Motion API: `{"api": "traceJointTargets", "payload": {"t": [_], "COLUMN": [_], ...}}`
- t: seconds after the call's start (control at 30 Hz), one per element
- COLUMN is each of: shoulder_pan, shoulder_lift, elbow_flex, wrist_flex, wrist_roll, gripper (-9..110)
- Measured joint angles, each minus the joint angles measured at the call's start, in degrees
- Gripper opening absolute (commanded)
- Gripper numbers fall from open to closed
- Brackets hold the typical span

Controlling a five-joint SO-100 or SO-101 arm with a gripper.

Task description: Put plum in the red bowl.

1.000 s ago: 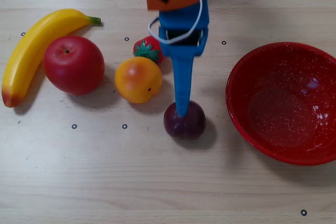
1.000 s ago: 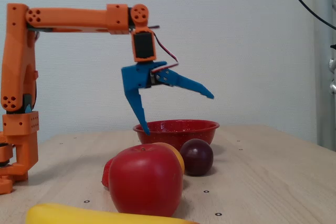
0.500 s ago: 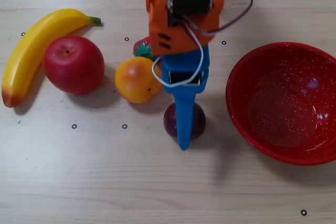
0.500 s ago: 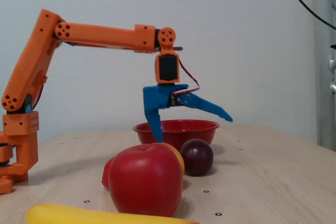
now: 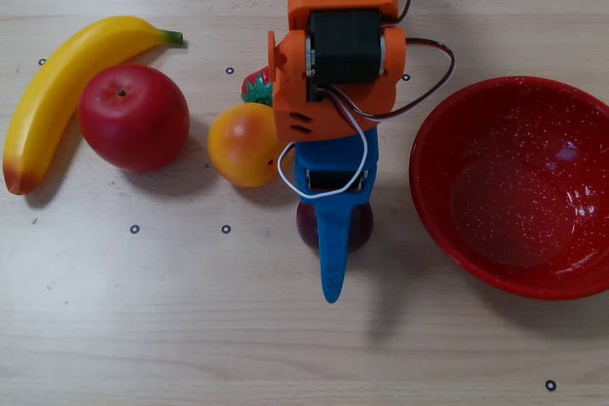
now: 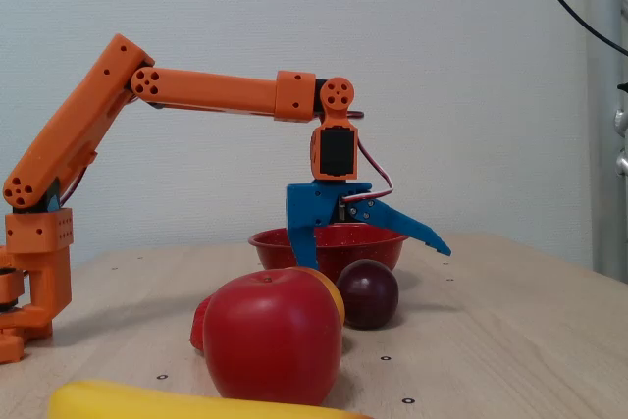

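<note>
The plum [image 6: 368, 292] sat on the tabletop [image 5: 190, 330], between the orange [image 5: 245, 145] and the red bowl [image 5: 571, 282] in the overhead view, near both but touching neither as far as could be told. The tool [image 6: 373, 252] hung directly above it with its jaws spread wide and nothing held; in the fixed view one finger pointed down behind the fruit and the other angled out to the right, both clear of the skin.

Judged from its look, the plum was small, round, glossy and probably light and hard, so it would likely be slippery and prone to roll or squirt out under an off-centre squeeze. The safest hold seemed to be across its widest girth, with the fingers coming down on opposite sides so the pinch line passed through the middle. A grip set too high would tend to push it down and away. The orange stood close on one side, so the descending finger needed to stay clear of it. The bowl lay empty
</note>
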Motion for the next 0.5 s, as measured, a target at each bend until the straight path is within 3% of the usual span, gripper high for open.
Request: {"api": "traceJointTargets", "payload": {"t": [0.5], "shoulder_pan": [1.23], "shoulder_lift": [-4.31], "elbow_flex": [-1.58], "wrist_flex": [0.18], "wrist_roll": [-0.26], "gripper": [65]}}
